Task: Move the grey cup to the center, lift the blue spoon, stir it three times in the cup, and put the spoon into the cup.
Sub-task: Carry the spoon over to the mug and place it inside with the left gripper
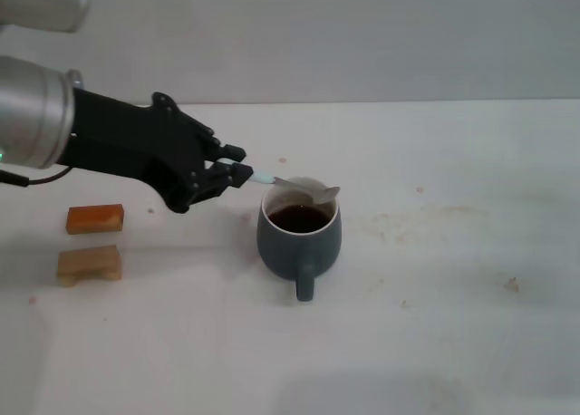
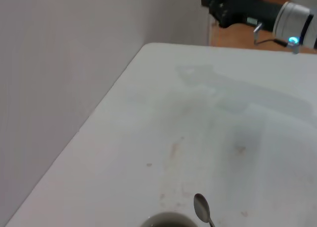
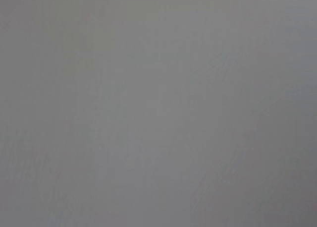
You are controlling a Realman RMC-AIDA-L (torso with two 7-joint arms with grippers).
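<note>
In the head view the grey cup [image 1: 300, 236] stands upright near the middle of the white worktop [image 1: 435, 324], its handle turned toward the robot and dark brown liquid showing inside the white inner wall. The left claw [image 1: 243, 172] reaches in from the left side, just beside the cup's rim, and its fingers are closed on the pale end of the blue spoon [image 1: 299, 188] — the spoon lies nearly level, its handle running from the claw across the rim and its metal bowl sitting over the far right edge of the cup, above the liquid rather than in it. Two small wooden blocks rest well off to the left: the orange-brown block [image 1: 94, 218] farther from the robot and the paler wooden block [image 1: 89, 264] nearer, close to each other but apart. In the left wrist view the worktop stretches away beside a plain grey wall [image 2: 59, 78]; at the picture's lower edge a sliver of the cup's rim [image 2: 166, 220] shows, with the spoon's metal bowl [image 2: 201, 207] just beside it. Far off at the worktop's end, the right arm [image 2: 277, 16] sits parked, its claw closed. The right wrist view shows only a flat grey surface, with nothing to make out.
</note>
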